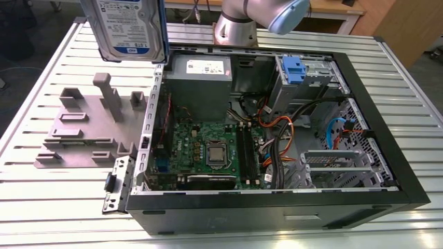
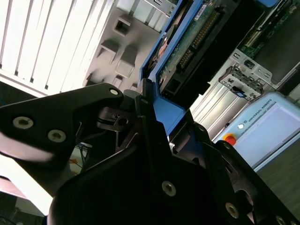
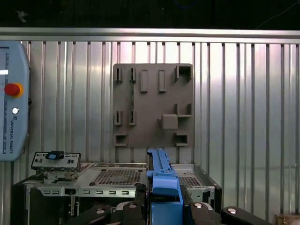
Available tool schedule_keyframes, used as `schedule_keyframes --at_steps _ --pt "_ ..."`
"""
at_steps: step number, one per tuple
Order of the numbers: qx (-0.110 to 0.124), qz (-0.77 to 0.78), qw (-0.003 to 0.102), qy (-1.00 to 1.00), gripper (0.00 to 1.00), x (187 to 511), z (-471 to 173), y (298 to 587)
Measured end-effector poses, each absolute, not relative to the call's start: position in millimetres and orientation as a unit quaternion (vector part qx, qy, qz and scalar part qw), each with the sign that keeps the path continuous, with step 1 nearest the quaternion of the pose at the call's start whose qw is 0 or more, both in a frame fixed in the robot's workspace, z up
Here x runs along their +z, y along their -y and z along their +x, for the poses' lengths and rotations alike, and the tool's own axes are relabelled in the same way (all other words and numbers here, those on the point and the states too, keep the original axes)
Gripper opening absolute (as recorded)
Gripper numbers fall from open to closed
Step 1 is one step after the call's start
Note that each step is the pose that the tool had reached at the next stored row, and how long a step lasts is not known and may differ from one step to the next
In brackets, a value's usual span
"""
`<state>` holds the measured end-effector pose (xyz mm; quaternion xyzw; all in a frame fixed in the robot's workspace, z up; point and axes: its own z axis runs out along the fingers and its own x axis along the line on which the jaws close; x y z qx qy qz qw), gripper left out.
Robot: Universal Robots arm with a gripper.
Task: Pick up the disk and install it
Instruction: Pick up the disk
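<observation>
The gripper (image 2: 165, 111) is being kept closed on the disk (image 2: 187, 44): in both wrist views its black fingers (image 3: 140, 199) are being pressed against either side of the blue frame (image 3: 161, 176). The disk (image 1: 132, 26) is being held upright in the air, clear of the table (image 1: 41, 207), with its label being presented to the exterior view, at that view's left of the case (image 1: 277, 212). Below the disk, the grey fixture (image 1: 90, 135) is being supported flat on the slatted table, just beside the case wall; it is also being shown in the first wrist view (image 3: 153, 105). The case is being kept open, with the board (image 1: 207, 150) and cables exposed and a blue latch (image 1: 294, 70) standing at the far bay. Beyond the case, the arm (image 1: 239, 23) is being seen at the far table edge. A pendant (image 3: 11, 112) is being rested on the table.
</observation>
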<state>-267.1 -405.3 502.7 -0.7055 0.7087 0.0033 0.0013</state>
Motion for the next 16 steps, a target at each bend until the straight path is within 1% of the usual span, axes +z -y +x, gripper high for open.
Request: schedule_keyframes --at_steps 16 --pt "0.003 -0.702 0.001 -0.712 0.36 503 -248 413"
